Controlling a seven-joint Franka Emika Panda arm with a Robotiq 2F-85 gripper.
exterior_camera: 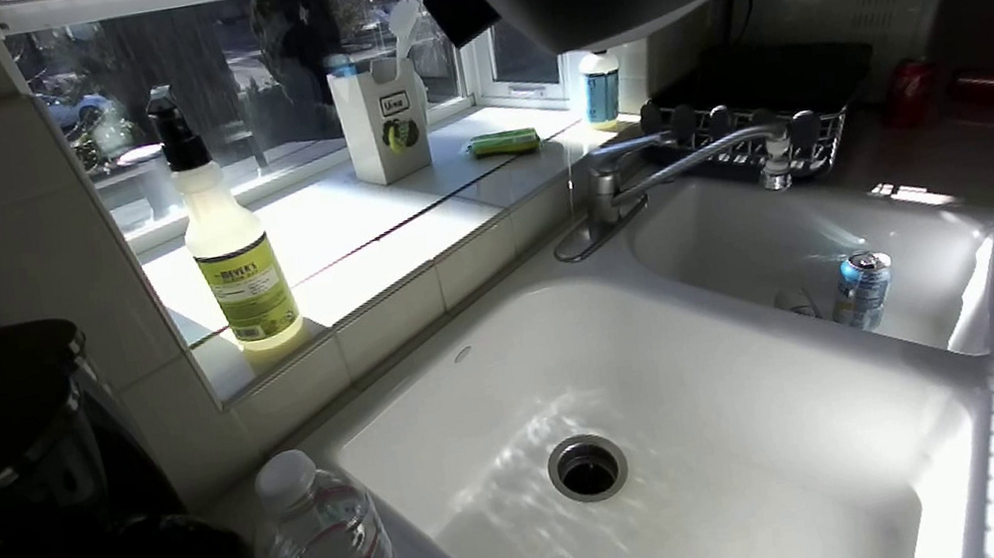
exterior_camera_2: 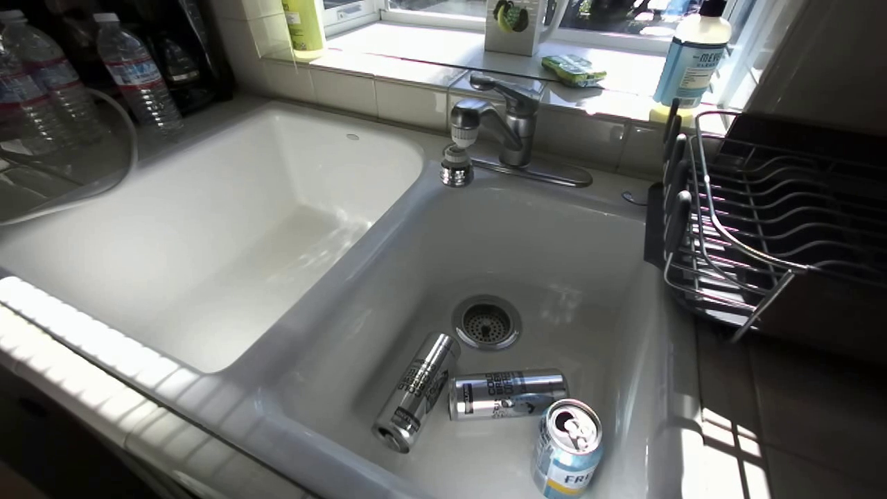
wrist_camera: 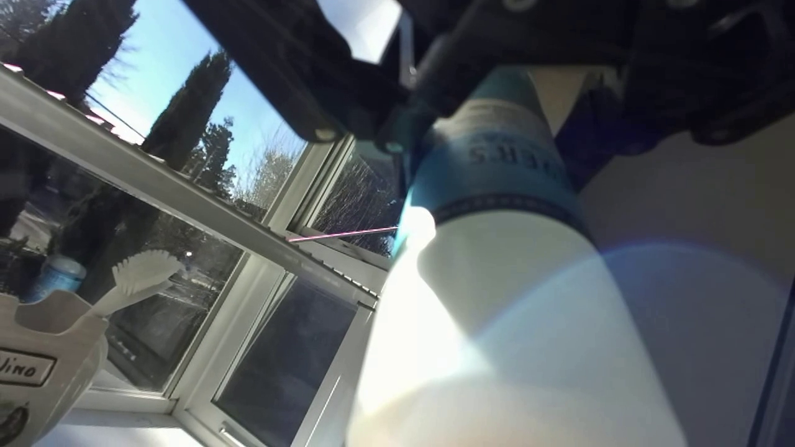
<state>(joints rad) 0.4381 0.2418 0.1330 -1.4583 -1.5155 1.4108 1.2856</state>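
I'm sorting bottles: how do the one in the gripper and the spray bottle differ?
The held bottle has a blue label; the spray bottle, a yellow-green one. The held bottle, in the gripper, reads upside down; the spray bottle stands upright on the windowsill. Both have pale bodies.

A bottle [wrist_camera: 515,347] plugs the gap in the hand [wrist_camera: 490,143]. To the hand's left, a box [wrist_camera: 62,354] stands in the way (a brush [wrist_camera: 143,279] juts from it), and the window frame [wrist_camera: 186,194] bars the way ahead. Lower than the hand, the faucet [exterior_camera: 605,190] obstructs; the sink basin [exterior_camera: 726,382] lies open, while cans [exterior_camera_2: 509,395] clutter the second basin [exterior_camera_2: 540,232].
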